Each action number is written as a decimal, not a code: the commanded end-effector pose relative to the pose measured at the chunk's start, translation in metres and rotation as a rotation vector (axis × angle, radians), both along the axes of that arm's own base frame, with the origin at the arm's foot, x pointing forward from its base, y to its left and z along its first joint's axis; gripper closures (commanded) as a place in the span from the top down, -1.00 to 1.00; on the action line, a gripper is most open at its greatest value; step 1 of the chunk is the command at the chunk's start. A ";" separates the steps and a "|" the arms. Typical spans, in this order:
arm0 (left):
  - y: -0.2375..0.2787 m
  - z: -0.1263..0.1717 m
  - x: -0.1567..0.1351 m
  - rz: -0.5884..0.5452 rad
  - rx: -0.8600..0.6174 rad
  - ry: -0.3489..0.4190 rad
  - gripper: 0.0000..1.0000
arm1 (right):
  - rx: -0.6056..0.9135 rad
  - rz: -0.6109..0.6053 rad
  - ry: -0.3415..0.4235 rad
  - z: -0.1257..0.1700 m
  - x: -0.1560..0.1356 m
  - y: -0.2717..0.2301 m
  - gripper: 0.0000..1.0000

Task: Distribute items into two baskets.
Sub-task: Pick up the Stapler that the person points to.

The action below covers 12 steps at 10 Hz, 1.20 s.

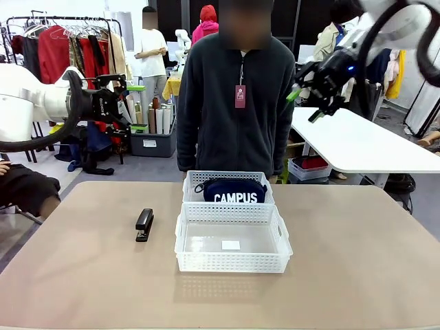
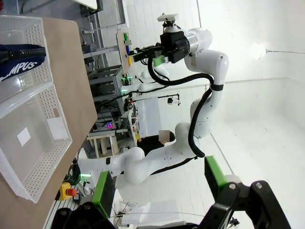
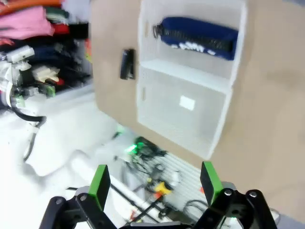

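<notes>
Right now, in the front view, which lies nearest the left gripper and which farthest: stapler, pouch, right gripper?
From the left gripper:
1. Stapler, on the left side.
2. Pouch, middle, in the far basket.
3. Right gripper, raised at the far right.

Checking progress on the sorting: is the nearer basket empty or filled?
Empty. The nearer basket holds only its white label; the stapler lies on the table beside it.

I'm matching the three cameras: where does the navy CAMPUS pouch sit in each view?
Front view: pouch in the far basket, centre.
Left wrist view: upper left edge.
Right wrist view: top, right of centre.
Shared landmark: white label on the near basket floor.
</notes>
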<state>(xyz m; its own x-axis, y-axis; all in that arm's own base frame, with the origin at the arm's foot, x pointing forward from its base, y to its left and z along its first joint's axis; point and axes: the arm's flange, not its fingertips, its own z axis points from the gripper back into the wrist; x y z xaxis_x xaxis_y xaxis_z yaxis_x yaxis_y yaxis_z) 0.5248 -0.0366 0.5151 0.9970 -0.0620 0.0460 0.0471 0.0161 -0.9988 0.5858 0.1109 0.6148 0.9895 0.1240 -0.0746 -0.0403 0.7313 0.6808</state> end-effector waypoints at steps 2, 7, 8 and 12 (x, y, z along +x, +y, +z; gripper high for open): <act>0.001 0.001 -0.001 0.002 -0.002 -0.001 1.00 | 0.196 -0.176 -0.004 0.021 -0.053 -0.047 1.00; 0.001 0.001 -0.001 0.002 -0.002 -0.001 1.00 | 0.476 -0.106 -0.110 -0.030 -0.066 -0.111 1.00; 0.001 0.001 -0.001 0.002 -0.002 -0.001 1.00 | 0.491 -0.111 -0.113 -0.043 -0.061 -0.114 1.00; 0.001 0.001 -0.001 0.002 -0.002 -0.001 1.00 | 0.456 -0.104 -0.215 -0.048 -0.059 -0.109 1.00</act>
<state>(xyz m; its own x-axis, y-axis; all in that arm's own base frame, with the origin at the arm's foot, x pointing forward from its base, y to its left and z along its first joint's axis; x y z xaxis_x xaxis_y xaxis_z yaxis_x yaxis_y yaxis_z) 0.5249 -0.0367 0.5152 0.9970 -0.0620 0.0461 0.0472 0.0162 -0.9988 0.5301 -0.0047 0.5588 0.9920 0.0033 0.1264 -0.1207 0.3240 0.9383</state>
